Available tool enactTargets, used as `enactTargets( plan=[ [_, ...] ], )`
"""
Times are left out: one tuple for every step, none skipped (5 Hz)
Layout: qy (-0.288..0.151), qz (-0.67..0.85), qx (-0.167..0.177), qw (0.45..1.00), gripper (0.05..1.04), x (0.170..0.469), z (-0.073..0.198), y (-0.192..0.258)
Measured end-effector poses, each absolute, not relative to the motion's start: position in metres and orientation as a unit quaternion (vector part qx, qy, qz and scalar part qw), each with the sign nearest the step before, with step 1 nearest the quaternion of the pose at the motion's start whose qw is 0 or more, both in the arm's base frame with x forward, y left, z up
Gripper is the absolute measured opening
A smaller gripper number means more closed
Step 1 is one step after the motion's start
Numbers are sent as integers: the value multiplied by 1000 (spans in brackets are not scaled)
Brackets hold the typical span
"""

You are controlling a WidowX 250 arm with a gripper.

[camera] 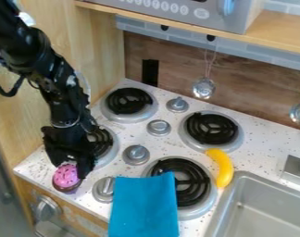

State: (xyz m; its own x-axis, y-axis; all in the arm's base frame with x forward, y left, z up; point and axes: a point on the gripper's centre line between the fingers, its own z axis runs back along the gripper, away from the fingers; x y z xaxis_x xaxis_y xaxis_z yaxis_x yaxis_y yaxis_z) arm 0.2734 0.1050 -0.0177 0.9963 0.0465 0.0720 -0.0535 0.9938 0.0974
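Gripper point(69, 170) and arm came down along the left of my view, beside the wooden side panel point(106, 46), over the near left corner of the speckled surface point(34, 167). Right at the gripper was the cupcake point(65, 177), pink on top and dark below, sitting near the surface's front edge. The approach looked complete to me, since gripper and cupcake met with no gap I could make out. I could not tell how wide the gripper stood, or whether it had a firm hold, so I counted the grasp as unconfirmed. Nor could I tell whether the cupcake bore on the surface or hung just above it. Parting the two was, by my reading, a step not yet done.

Just right of the gripper, the near left burner point(102, 141) was partly hidden by the arm, with the far left burner point(129, 101) behind it. Grey knobs ran up the middle, and a blue cloth point(140, 206) lay in front, overlapping the left side of the near right burner point(188, 184). Behind that was the far right burner point(212, 128), with a metal ladle point(203, 88) hanging beyond. Farther right, a yellow banana point(223, 167) lay beside the right-hand burners, its lower end near the sink point(239, 177). I judged cloth and banana untouched by the gripper, both well apart from it.
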Motion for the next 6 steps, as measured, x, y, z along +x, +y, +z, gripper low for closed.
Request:
enactTargets(
  plan=[
    [-25, 19, 56, 998, 997, 272, -24, 105],
    [-16, 16, 59, 998, 997, 270, -29, 105],
    [-17, 4, 63, 998, 997, 271, -31, 107],
    [-5, 7, 58, 998, 953, 265, -41, 113],
    [-11, 3, 59, 998, 871, 265, -42, 117],
    [-15, -3, 58, 998, 871, 264, -44, 121]
  ],
)
